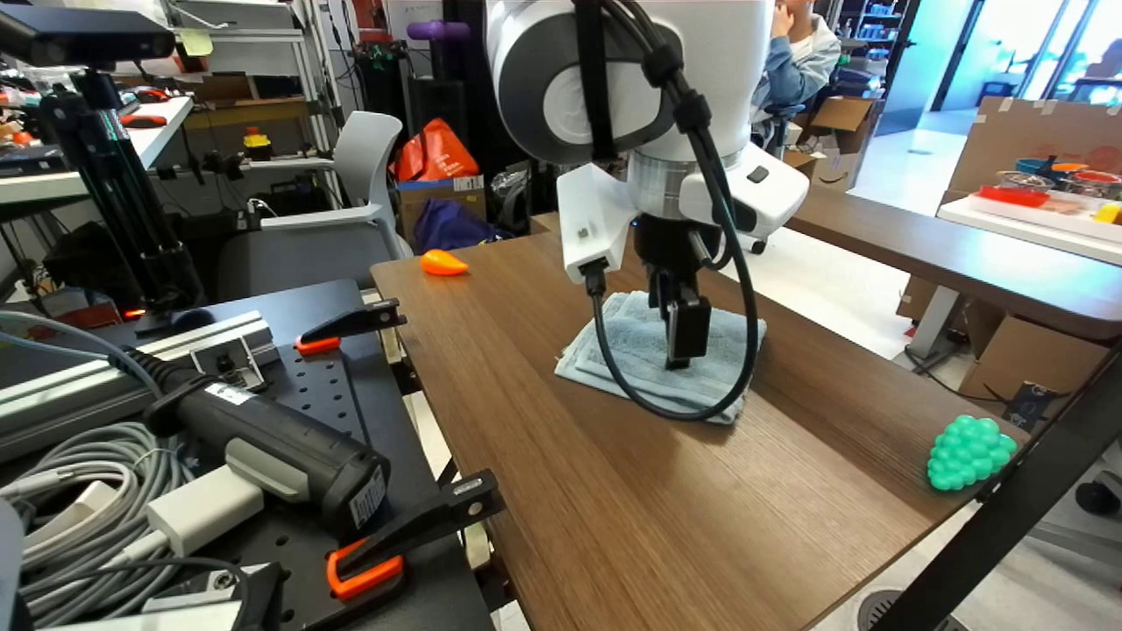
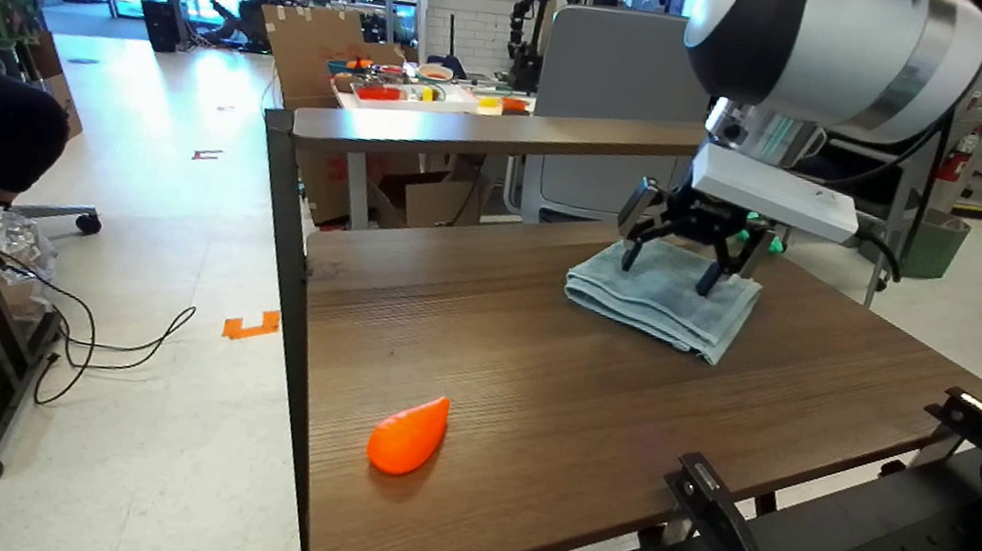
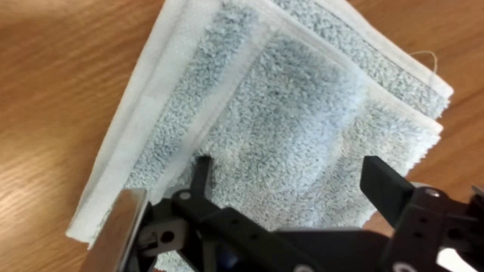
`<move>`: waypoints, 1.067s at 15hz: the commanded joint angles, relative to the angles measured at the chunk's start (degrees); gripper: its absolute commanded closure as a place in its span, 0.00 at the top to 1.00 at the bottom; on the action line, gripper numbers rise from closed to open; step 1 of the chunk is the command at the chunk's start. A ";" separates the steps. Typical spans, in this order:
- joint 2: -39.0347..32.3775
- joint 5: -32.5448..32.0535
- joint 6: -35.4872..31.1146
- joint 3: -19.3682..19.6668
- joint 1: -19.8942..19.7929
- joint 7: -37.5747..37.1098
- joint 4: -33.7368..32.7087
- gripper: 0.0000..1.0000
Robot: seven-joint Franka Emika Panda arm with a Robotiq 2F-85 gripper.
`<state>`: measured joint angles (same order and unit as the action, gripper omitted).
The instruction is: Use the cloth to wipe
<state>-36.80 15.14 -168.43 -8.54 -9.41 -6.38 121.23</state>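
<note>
The cloth is a folded light blue-grey terry towel with pale hems. It lies flat on the brown table in both exterior views [image 1: 592,355] [image 2: 640,306] and fills most of the wrist view [image 3: 287,98]. My gripper is over the cloth, pointing down, in both exterior views [image 1: 679,359] [image 2: 666,274]. In the wrist view the gripper [image 3: 288,158] has its two fingers wide apart with only cloth surface between them. The left fingertip there seems to touch the cloth; whether the right one touches it I cannot tell.
An orange teardrop-shaped object [image 1: 443,262] [image 2: 408,437] lies near a table end. A green bumpy object [image 1: 970,451] lies near the opposite end. Clamps [image 1: 421,526] [image 2: 737,541] grip the table [image 1: 543,491] edge beside a black cart [image 1: 351,412]. A raised brown shelf [image 2: 511,136] runs alongside.
</note>
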 commanded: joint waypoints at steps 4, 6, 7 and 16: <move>-4.84 -3.78 8.49 8.38 7.15 -3.73 -6.53 1.00; -5.54 -7.91 10.91 15.21 12.52 -7.62 -6.14 1.00; -6.40 -9.98 11.69 17.52 14.33 -8.88 -6.47 1.00; -5.31 -14.33 11.84 21.64 17.74 -12.39 -5.53 1.00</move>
<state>-42.11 1.72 -156.73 13.66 9.00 -18.18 115.90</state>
